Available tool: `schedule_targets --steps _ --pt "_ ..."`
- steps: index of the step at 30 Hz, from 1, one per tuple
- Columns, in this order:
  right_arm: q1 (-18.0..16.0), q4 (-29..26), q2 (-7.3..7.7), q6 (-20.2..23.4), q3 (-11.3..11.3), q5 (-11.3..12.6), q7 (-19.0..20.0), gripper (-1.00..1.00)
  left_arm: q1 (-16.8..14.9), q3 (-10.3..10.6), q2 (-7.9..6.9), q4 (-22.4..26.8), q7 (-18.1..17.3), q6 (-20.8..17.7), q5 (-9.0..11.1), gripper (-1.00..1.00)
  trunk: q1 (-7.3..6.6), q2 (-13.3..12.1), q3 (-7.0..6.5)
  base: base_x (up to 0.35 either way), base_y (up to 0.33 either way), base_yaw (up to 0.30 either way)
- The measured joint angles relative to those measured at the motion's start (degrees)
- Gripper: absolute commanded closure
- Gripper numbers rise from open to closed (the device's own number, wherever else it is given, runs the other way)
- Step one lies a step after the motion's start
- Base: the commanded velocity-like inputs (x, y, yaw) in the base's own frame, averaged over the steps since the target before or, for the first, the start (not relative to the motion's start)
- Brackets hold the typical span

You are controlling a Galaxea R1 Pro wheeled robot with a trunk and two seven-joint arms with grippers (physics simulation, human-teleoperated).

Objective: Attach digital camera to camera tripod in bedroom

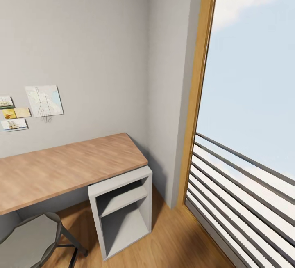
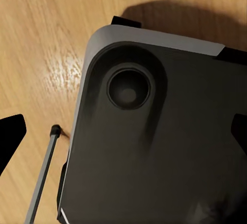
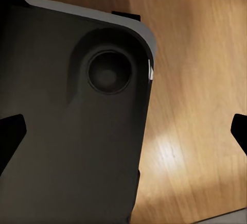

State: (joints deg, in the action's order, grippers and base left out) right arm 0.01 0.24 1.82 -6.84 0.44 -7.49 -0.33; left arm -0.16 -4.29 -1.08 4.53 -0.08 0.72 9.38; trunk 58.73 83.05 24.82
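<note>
The head view looks into a corner of the bedroom: a wood-topped desk runs along the white wall, a white open shelf unit stands under its end, a grey chair sits at the lower edge, small pictures are pinned to the wall, and a tall window with a wooden frame and a dark railing takes up the side. Neither the digital camera nor the camera tripod is to be seen on the desk or the floor here, so where they stand cannot be told. Both wrist views look down on the robot's dark base over the light wood plank floor; a thin grey rod with a dark tip lies beside the base in the left wrist view, and what it belongs to is unclear. The left gripper has its fingertips wide apart at the picture's edges with nothing between them, and the right gripper is spread and empty likewise. As a judgement, the task is at its start: the robot seems to be on its way, and finding, grasping and mounting are all left
</note>
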Motion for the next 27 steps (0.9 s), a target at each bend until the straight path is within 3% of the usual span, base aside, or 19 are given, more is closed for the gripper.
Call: schedule_targets --steps 10,17,27 --pt "0.0 0.0 0.17 0.07 -0.05 0.06 0.01 -1.0 0.0 -0.15 0.03 -0.15 0.0 -0.05 0.15 -1.0 0.0 0.0 0.0 0.0 -0.008 0.0" --pt "0.0 0.0 -0.03 0.34 -0.08 0.14 0.01 -1.0 0.0 -0.23 0.02 -0.22 0.28 -0.08 0.36 -1.0 0.0 0.0 0.0 0.0 -0.233 0.0" --pt "0.0 0.0 -0.15 0.18 -0.17 0.11 0.01 -1.0 0.0 -0.39 0.01 -0.23 0.32 -0.08 0.41 -1.0 0.0 0.0 0.0 0.0 -0.056 0.0"
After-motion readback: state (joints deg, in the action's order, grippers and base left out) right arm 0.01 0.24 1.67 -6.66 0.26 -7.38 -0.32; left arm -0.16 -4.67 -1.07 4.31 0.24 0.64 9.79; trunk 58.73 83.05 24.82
